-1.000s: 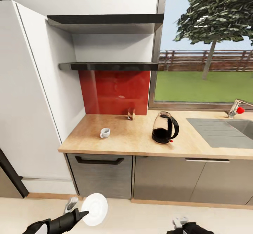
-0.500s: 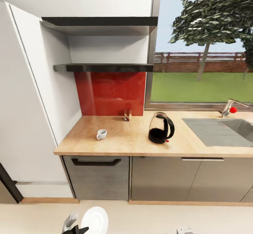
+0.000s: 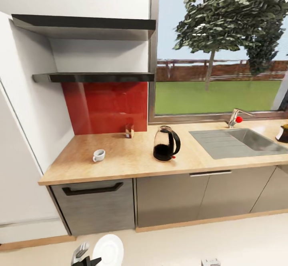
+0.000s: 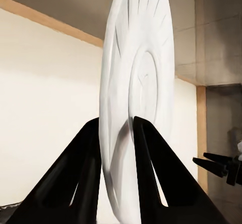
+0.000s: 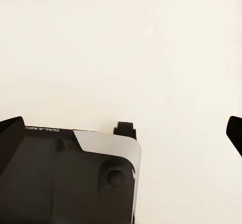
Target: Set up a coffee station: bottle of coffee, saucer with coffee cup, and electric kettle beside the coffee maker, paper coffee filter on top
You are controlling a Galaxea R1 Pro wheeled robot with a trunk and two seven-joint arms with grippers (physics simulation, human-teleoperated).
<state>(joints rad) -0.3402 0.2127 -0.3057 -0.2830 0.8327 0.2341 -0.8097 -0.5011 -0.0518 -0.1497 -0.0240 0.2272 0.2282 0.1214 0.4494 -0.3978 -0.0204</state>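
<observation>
My left gripper [image 4: 117, 138] pinches the saucer [image 4: 138, 98] edge-on, low before the cabinets; the coffee cup [image 3: 99, 155] waits ahead, slightly left, on the worktop [image 3: 132, 164]. My right gripper is open and empty.

Left gripper [image 3: 86, 257] at the lower edge of the view, clamped on the saucer [image 3: 108, 250], which stands on edge just to its right. Well beyond it: kitchen countertop [image 3: 132, 166]. Coffee cup [image 3: 99, 155] straight ahead of the gripper; electric kettle [image 3: 166, 144] farther right, apart from the cup. Sink [image 3: 240, 141] beyond that.
</observation>
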